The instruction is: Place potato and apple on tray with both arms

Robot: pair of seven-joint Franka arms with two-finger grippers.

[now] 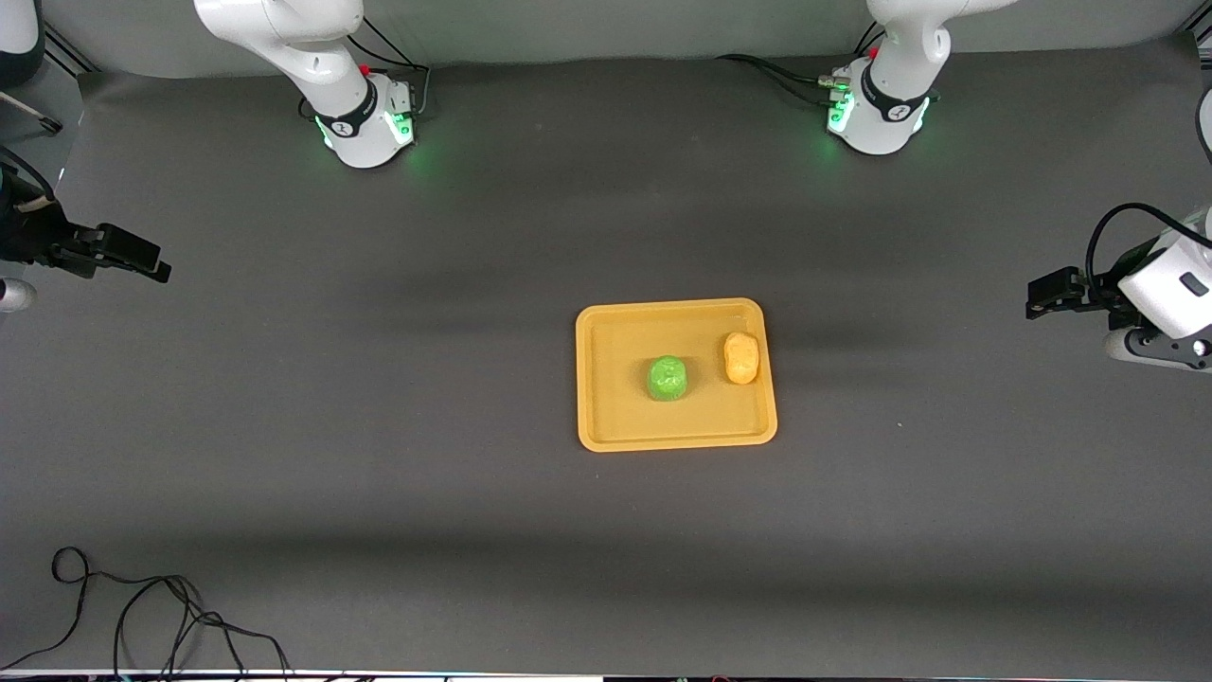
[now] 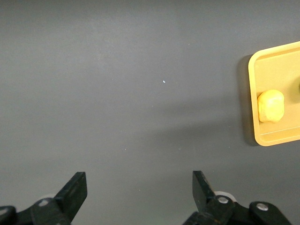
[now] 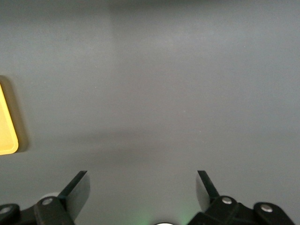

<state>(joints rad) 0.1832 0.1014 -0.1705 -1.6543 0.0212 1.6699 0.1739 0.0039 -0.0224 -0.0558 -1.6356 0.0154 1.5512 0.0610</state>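
Note:
The yellow-orange tray lies mid-table. The green apple sits on it near its middle. The yellow-orange potato sits on it beside the apple, toward the left arm's end. My left gripper hangs open and empty over bare table at the left arm's end; its wrist view shows the potato on the tray's edge. My right gripper hangs open and empty over bare table at the right arm's end; its wrist view shows only a tray corner.
A dark grey mat covers the table. A loose black cable lies at the near edge toward the right arm's end. The two arm bases stand along the edge farthest from the camera.

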